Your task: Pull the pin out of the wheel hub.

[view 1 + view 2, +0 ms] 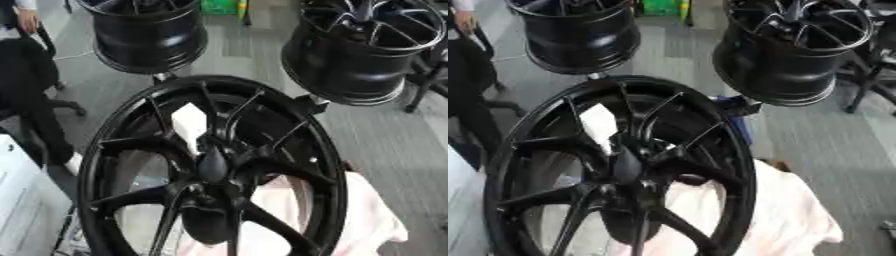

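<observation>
The wheel hub (213,172) fills the near middle of both views, a black spoked rim standing tilted over a pale pink cloth (372,215), its centre facing up toward the camera. A dark, tapered shape at the centre (213,165), pointing up along the wheel's axis, may be the pin, though I cannot tell it apart from the black spokes. Neither robot hand shows in either view, so which is nearer, and whether either is open or closed, cannot be told. My judgement is that the pull would run outward along that axis. Farther back stand two more black wheels, one left (149,32) and one right (363,45), making three in all.
</observation>
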`<state>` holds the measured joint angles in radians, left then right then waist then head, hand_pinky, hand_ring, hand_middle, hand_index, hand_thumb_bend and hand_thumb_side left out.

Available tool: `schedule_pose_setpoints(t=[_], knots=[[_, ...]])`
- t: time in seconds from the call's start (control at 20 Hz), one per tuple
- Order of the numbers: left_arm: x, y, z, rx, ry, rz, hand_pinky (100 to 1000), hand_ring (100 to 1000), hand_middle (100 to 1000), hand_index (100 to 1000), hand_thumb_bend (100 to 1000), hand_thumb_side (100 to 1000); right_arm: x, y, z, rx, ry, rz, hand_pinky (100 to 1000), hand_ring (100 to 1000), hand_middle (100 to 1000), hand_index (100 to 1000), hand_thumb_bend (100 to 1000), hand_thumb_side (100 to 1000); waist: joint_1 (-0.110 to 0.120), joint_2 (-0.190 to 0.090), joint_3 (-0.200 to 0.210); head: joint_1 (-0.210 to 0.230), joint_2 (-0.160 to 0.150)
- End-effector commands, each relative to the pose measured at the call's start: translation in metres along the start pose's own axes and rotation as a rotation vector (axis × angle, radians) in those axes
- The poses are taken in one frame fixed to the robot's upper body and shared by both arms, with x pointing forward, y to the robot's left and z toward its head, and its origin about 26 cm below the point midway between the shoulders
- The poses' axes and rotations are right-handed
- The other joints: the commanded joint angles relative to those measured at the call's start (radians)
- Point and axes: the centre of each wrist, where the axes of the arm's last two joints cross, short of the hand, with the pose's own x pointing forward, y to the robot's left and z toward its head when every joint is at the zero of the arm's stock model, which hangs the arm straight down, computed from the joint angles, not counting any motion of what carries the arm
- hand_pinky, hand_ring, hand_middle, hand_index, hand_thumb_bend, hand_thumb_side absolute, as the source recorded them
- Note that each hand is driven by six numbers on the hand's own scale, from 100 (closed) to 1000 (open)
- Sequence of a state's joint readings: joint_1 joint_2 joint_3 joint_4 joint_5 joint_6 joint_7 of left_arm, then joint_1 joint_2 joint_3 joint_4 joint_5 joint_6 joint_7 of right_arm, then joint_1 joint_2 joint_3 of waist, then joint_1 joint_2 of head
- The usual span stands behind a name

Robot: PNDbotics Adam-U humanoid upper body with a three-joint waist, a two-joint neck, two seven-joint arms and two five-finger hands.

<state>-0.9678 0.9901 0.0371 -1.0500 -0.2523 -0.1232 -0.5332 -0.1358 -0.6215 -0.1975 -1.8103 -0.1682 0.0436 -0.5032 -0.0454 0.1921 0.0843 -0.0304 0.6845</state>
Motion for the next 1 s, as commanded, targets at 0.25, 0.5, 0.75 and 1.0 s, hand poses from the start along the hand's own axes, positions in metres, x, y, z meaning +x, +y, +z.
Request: schedule_pose_setpoints(t=[0.25,0.5,0.75,1.0], knots=[[0.0002,0.0212,0.0107,0.089,0.006,-0.056,856,892,804,933,258,384,0.0121,-0.0070,-0.0092,-0.011,-0.054,0.019,789,682,592,756,100,734,0.006,-0.015,-0.003,-0.002,-0.008],[-0.0005,0.0209,0.0111,0.109,0.005,-0.051,850,883,792,927,247,383,0.0123,-0.0072,-0.0094,-0.011,-0.056,0.019,789,682,592,756,100,734,0.008,-0.017,-0.002,-0.002,-0.007],[-0.0001,0.0208,0.0113,0.108,0.000,-0.050,855,893,812,936,257,407,0.0125,-0.0074,-0.0098,-0.011,-0.056,0.020,789,682,592,756,100,734,0.009,-0.019,0.000,-0.001,-0.006],[0.0004,0.0204,0.0111,0.101,-0.003,-0.055,854,889,807,935,247,416,0.0122,-0.0075,-0.0096,-0.010,-0.055,0.021,789,681,592,756,100,734,0.009,-0.019,0.000,-0.001,-0.006]])
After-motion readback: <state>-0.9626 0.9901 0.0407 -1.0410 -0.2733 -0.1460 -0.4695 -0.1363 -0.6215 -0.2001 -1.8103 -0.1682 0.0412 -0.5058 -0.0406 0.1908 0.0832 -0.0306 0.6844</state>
